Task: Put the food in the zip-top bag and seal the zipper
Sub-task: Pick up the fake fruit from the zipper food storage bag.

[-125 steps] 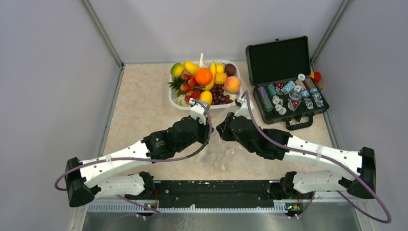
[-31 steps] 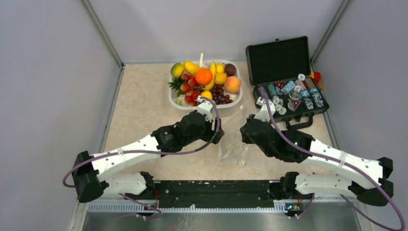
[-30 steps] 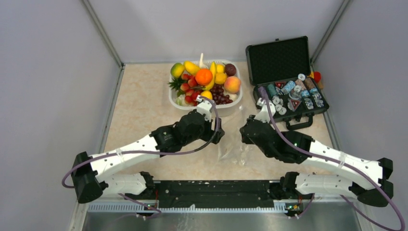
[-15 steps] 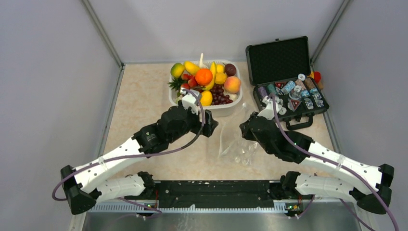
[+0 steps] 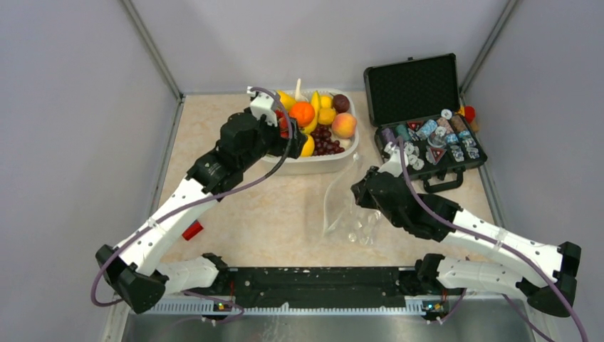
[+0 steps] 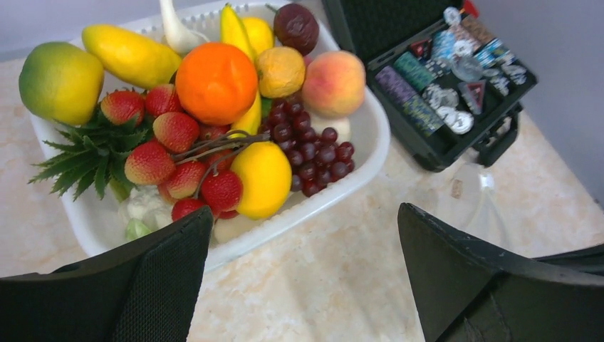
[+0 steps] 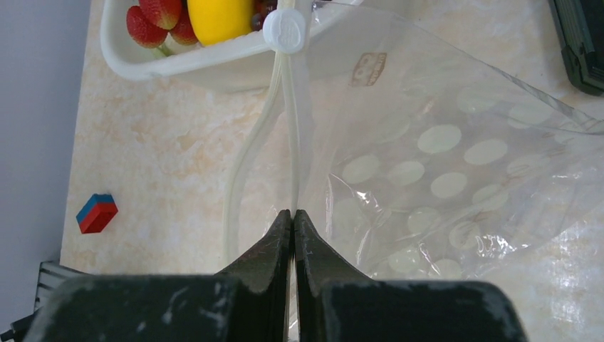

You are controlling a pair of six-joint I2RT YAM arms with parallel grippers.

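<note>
The food fills a white tub [image 5: 313, 165]: an orange [image 6: 216, 82], strawberries [image 6: 174, 132], dark grapes [image 6: 313, 149], a peach [image 6: 333, 82] and a yellow fruit [image 6: 263, 178]. My left gripper [image 6: 305, 214] hangs open and empty above the tub's near rim [image 6: 370, 135], reaching over the tub's left part in the top view [image 5: 279, 132]. The zip-top bag [image 5: 349, 214] hangs from my right gripper in front of the tub. My right gripper [image 7: 293, 212] is shut on the zipper [image 7: 288, 128] strip. Its two whitish strips part toward the gripper, and the slider [image 7: 284, 30] sits by the tub.
An open black case [image 5: 427, 121] with chips stands right of the tub, also in the left wrist view [image 6: 449, 85]. A small red-and-blue block [image 5: 191, 231] lies on the table near the left arm. Grey walls close in both sides and the back.
My left gripper has opened, left the bag and swung away from me to the tub's left part. The right gripper stays shut on the bag's zipper edge, nearly still.
</note>
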